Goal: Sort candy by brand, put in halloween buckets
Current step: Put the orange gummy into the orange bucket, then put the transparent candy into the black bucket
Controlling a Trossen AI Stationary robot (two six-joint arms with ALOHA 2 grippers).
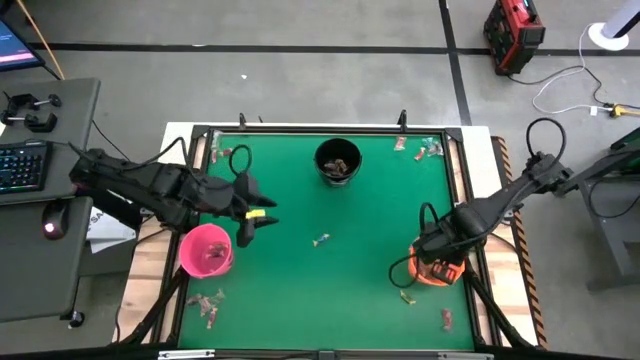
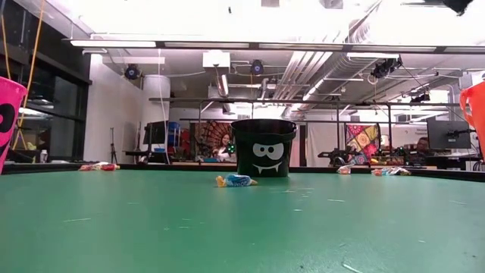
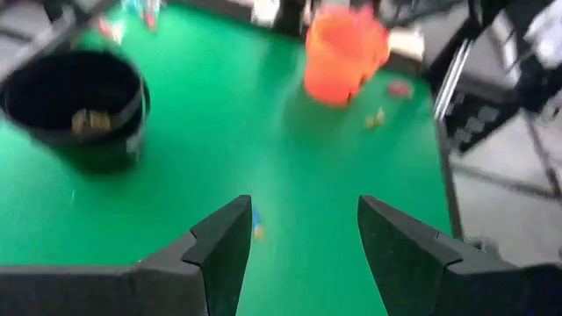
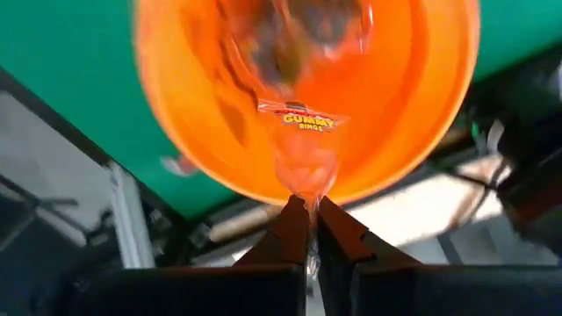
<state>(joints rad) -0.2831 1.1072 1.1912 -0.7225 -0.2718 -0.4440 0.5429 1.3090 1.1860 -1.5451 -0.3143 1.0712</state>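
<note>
My right gripper [image 1: 436, 252] [image 4: 309, 204] hangs over the orange bucket [image 1: 440, 270] [image 4: 219, 149] near the table's right edge, shut on a clear candy packet. My left gripper [image 1: 258, 222] [image 3: 303, 211] is open and empty, just right of the pink bucket [image 1: 207, 250], above the table. The black bucket [image 1: 338, 160] [image 2: 264, 148] stands at the far middle with candy inside. One blue-wrapped candy [image 1: 320, 240] [image 2: 236, 180] [image 3: 255, 224] lies alone on the mat in the middle of the table. My right gripper pinches the clear packet by its crimped end [image 4: 303, 186] between both fingertips, coming from above and pointing down. The packet hangs below the fingers, lifted clear, its printed label [image 4: 303, 118] over the opening of the orange bucket.
Loose candies lie at the far right corner [image 1: 415, 148], far left corner [image 1: 215, 152], near left [image 1: 208, 303] and near right [image 1: 445, 318] [image 1: 407, 297]. A raised frame [image 1: 300, 128] rims the green mat. The middle of the mat is open room.
</note>
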